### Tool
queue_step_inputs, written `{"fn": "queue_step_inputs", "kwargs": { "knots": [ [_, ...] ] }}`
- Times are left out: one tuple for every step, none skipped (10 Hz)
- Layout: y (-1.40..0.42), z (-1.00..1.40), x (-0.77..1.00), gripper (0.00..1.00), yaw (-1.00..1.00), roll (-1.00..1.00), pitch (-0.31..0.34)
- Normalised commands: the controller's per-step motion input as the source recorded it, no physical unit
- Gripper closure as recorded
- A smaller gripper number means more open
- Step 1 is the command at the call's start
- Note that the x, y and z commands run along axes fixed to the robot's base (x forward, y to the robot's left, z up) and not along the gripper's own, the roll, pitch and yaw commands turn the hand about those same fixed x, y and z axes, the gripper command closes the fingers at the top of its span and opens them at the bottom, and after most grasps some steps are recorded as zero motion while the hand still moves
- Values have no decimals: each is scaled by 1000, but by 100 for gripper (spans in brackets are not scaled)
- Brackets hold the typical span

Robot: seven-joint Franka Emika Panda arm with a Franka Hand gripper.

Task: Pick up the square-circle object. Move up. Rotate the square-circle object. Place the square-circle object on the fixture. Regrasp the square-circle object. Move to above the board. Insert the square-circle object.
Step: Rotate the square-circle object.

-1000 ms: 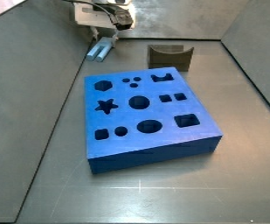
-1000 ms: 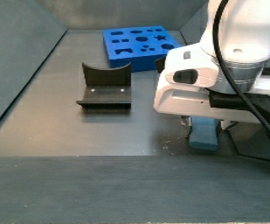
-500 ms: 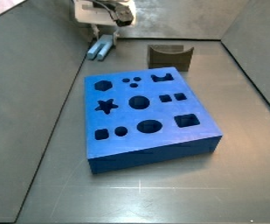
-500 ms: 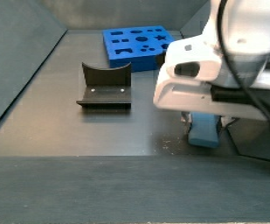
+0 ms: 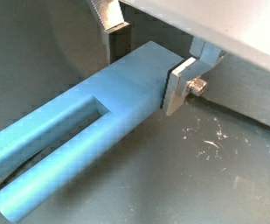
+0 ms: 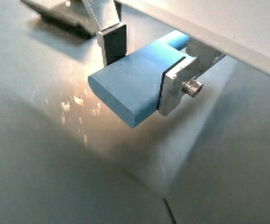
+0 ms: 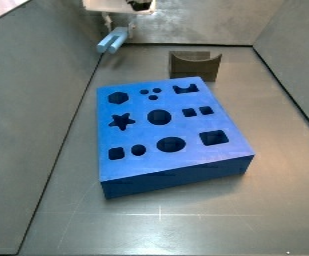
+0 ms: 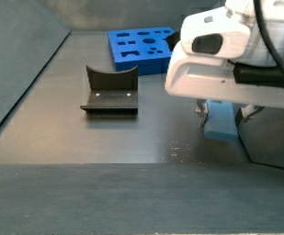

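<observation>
Gripper (image 5: 148, 66) jaws clamp the square-circle object (image 5: 85, 122); a side view shows the fixture (image 8: 108, 90).

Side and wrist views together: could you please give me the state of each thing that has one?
End effector: shut on the square-circle object, up at the back of the workspace.
Square-circle object: held between the fingers, lifted off the floor.
Fixture: upright on the floor, notch empty.
Board: flat on the floor, all cutouts empty.
</observation>
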Motion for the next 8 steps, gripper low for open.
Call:
{"fn": "queue_step_inputs", "kwargs": {
  "knots": [
    [-1000, 535, 571, 100, 17, 10, 14],
    [-1000, 514, 491, 100, 35, 26, 88],
    [-969, 494, 442, 100, 33, 51, 101],
    [-656, 316, 254, 100, 29, 95, 128],
    [-422, 192, 156, 100, 28, 128, 135],
    [-204, 110, 96, 100, 26, 154, 132],
    [0, 0, 0, 100, -1000, 0, 0],
    [23, -5, -13, 100, -1000, -2, -1]
  ]
}}
